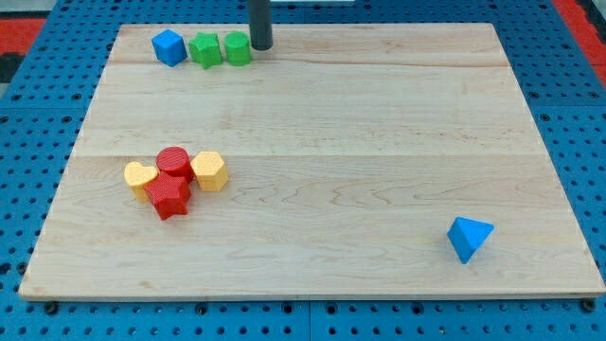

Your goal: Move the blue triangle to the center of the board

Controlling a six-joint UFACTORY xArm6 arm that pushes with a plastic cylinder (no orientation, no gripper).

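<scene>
The blue triangle (pixel 470 237) lies near the board's bottom right corner. My tip (pixel 260 46) stands at the view's top, just right of the green round block (pixel 238 48), far from the blue triangle. The wooden board (pixel 379 142) fills most of the view.
A blue block (pixel 169 46) and a green star-like block (pixel 204 49) sit left of the green round block along the top edge. At the left middle, a cluster holds a yellow heart (pixel 140 177), a red cylinder (pixel 174 162), a red star-like block (pixel 169 197) and a yellow block (pixel 208 170).
</scene>
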